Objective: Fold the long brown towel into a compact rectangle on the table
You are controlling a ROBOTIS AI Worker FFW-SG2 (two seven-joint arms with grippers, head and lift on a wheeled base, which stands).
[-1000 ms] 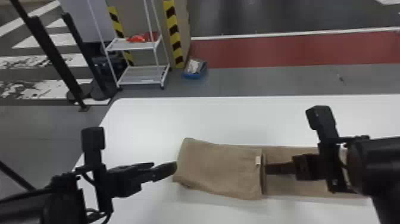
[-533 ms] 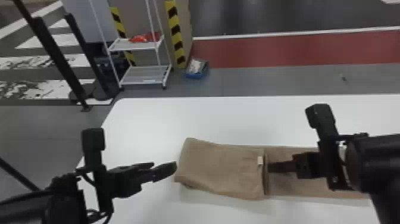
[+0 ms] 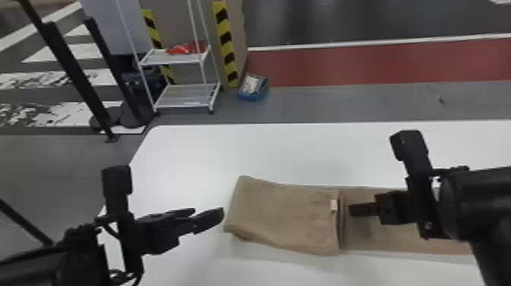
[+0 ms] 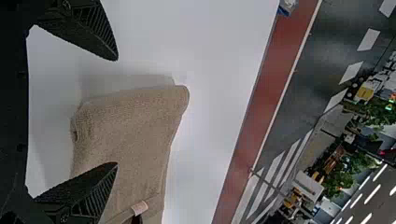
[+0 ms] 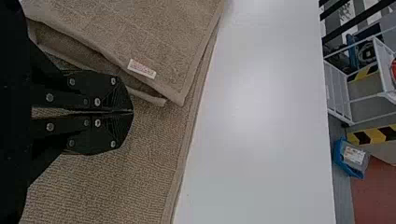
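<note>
We see the brown towel on the white table, long axis running L–R, approx. parallel to the far table edge. The folded, thicker part forms the L portion; its layered edge, w/ a pale tag, faces R, and the flatter part extends R beneath the R arm. The L gripper, jaws apart and empty, is near the towel's L end; the R gripper, jaws closed w/ no cloth visible between, is over the flatter part, near the layered edge; contact we cannot tell. Beyond, on the floor: blue bin w/ a whitish item; wire rack, red item on upper shelf.
</note>
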